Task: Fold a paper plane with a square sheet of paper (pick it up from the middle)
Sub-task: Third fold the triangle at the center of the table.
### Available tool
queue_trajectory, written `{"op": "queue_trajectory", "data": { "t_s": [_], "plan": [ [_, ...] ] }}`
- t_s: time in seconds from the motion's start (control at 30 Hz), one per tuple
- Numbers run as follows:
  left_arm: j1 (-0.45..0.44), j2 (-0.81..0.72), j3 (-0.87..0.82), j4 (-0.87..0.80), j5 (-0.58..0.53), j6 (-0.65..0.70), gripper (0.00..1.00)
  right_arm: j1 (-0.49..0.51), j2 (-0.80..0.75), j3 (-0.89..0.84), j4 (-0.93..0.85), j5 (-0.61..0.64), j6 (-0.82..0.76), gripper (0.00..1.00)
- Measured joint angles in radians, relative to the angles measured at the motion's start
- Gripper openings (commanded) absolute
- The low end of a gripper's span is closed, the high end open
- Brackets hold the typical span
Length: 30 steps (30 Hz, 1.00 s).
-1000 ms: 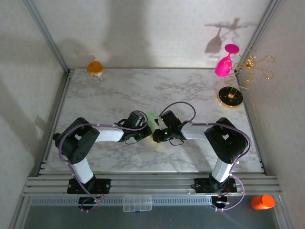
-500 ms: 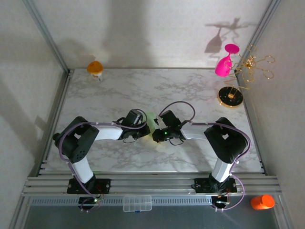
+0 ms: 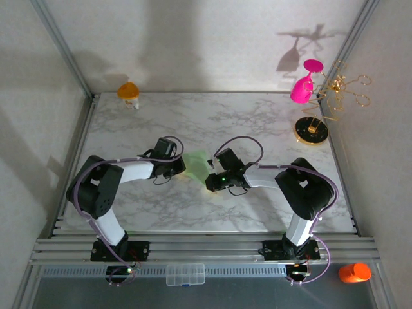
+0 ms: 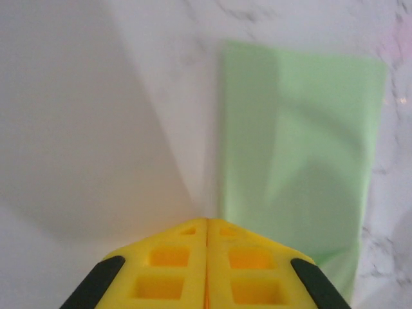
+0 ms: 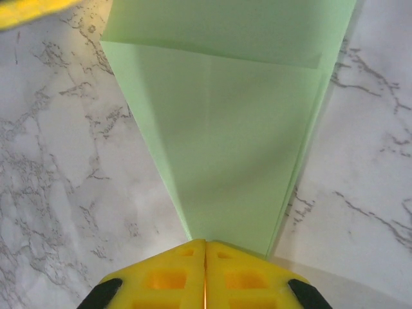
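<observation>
The pale green paper (image 3: 197, 165) lies flat mid-table, folded into layers and tapering toward my right gripper. In the right wrist view the folded paper (image 5: 225, 141) narrows to a blunt tip that runs under the right gripper (image 5: 205, 243), whose yellow fingers are shut and rest on that tip. My right gripper (image 3: 210, 179) sits at the paper's near right end. The left gripper (image 4: 206, 221) is shut with nothing in it, just off the paper's (image 4: 296, 161) left edge. From above, the left gripper (image 3: 181, 168) stands close beside the paper's left side.
A gold stand (image 3: 311, 131) with a pink wine glass (image 3: 301, 89) hanging on it is at the far right. An orange-topped object (image 3: 129, 93) stands at the far left corner. A clear plastic box (image 3: 185, 273) and an orange item (image 3: 354, 272) lie off the table's front.
My left arm has drawn back to the left, off the paper, so more of the green sheet shows between the grippers. The right arm has stayed put.
</observation>
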Motion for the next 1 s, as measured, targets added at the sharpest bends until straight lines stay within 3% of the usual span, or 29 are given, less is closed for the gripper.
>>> {"op": "queue_trajectory", "data": {
  "t_s": [0.13,0.33,0.53,0.77,1.0],
  "plan": [
    [0.007,-0.080,0.000,-0.024,-0.027,-0.010,0.09,-0.001,0.000,0.000,0.009,-0.004,0.027,0.10],
    [-0.061,-0.163,-0.028,0.071,-0.003,-0.090,0.09,-0.005,0.014,0.007,0.026,-0.020,0.099,0.10],
    [-0.136,-0.078,-0.034,0.132,0.034,-0.137,0.09,-0.005,0.037,0.026,0.040,-0.034,0.131,0.10],
    [-0.140,0.042,-0.022,0.129,0.044,-0.143,0.08,-0.005,0.037,0.026,0.041,-0.034,0.142,0.11],
    [-0.137,0.050,-0.007,0.116,0.026,-0.123,0.05,-0.005,0.035,0.026,0.040,-0.034,0.141,0.11]
  ]
}}
